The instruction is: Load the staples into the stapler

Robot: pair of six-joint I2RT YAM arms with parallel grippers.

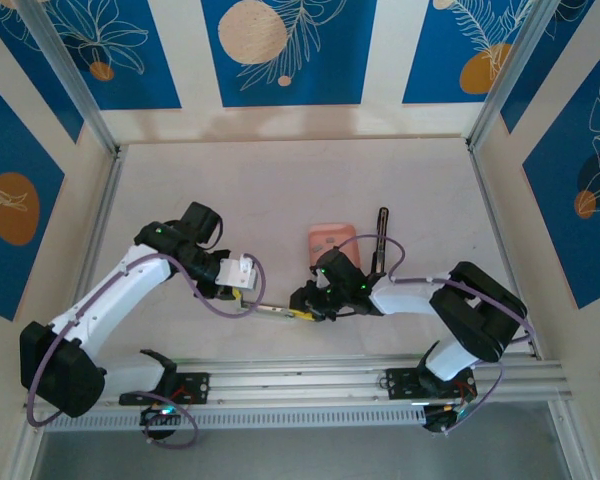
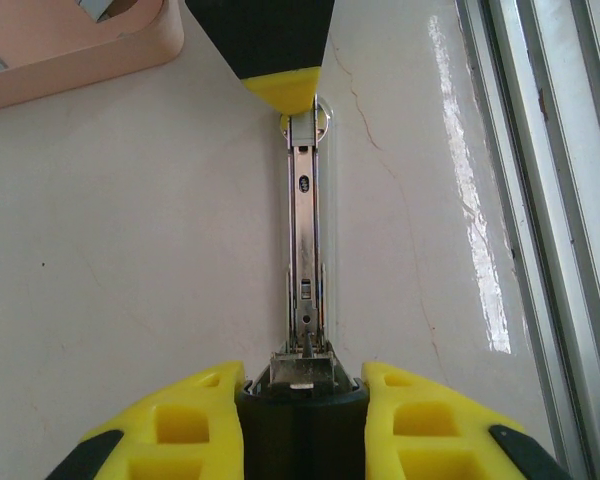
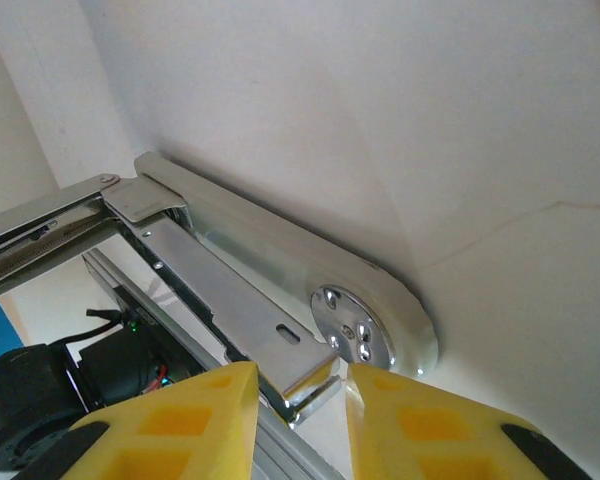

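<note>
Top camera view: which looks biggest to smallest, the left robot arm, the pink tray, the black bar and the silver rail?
1. Left robot arm
2. Pink tray
3. Black bar and silver rail: both thin slivers, too close to rank.

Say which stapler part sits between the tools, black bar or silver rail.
The silver rail, spanning left tool to right tool; the black bar sits beside the pink tray.

White link shells and black joint housings are seen on the left arm (image 1: 110,290) and the right arm (image 1: 480,312), purple cables (image 1: 212,298) are looped along both, and the left gripper (image 2: 302,385) and the right gripper (image 3: 302,388) are fitted with yellow fingers (image 2: 180,425) moulded with square pockets.
</note>
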